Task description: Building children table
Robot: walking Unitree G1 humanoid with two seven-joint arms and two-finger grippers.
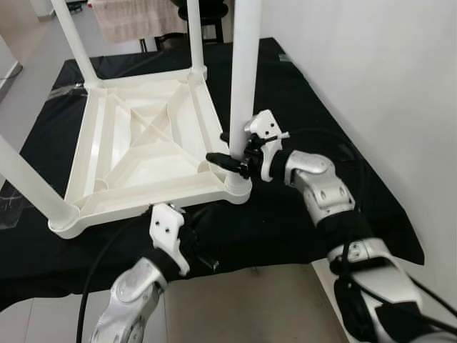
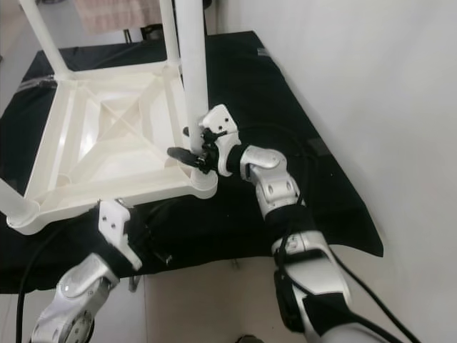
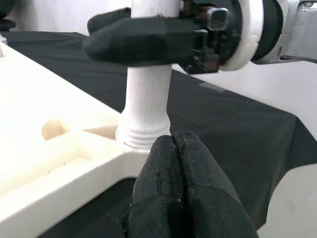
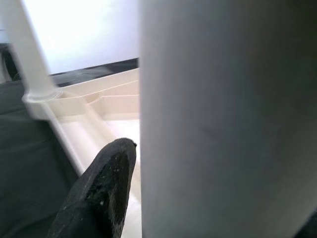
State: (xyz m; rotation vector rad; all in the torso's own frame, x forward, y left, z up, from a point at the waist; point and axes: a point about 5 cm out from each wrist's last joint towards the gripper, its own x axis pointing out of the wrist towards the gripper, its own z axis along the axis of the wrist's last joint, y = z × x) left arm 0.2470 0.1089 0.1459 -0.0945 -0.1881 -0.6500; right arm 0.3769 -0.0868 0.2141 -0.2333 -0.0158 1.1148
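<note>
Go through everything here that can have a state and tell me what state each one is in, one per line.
Table top: upside down on the black cloth.
Near right leg: upright, seated in its corner socket.
Other three legs: fitted, upright.
Right gripper: shut on near right leg, low down.
Left gripper: shut, empty, just below the table's near edge.

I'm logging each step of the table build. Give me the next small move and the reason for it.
Probably twist or press the leg further into its corner socket. The right gripper is clamped around the leg just above the socket, the left gripper sits shut by that corner, and all four legs are already standing.
</note>
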